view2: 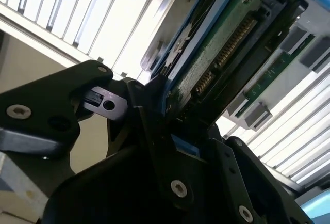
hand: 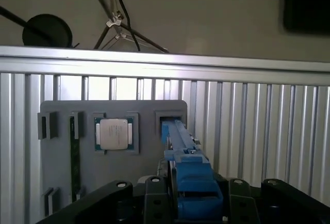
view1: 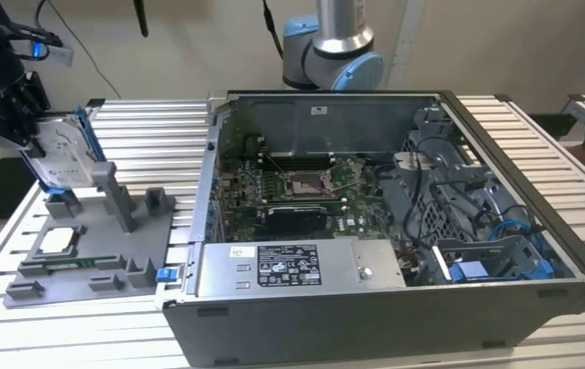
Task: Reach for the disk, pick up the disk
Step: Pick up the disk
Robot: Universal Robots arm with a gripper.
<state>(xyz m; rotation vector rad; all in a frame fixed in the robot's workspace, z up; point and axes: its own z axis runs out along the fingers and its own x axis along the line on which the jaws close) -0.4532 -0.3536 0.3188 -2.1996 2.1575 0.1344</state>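
The gripper point(view1: 38, 137) is clamped on the upright disk point(view1: 64, 157), whose lower end meets the grey holder point(view1: 98, 257) at the exterior view's left.

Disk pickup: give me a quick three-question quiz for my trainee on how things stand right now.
1. True or false: the gripper is shut on the disk.
2. Where does the small square chip sit? A) in a recess of the grey tray; B) inside the computer case; C) on the bare slatted table.
3. In the exterior view, is the disk lying flat or standing on edge?

Key: 1 true. 2 A. 3 on edge, over the tray's far end.
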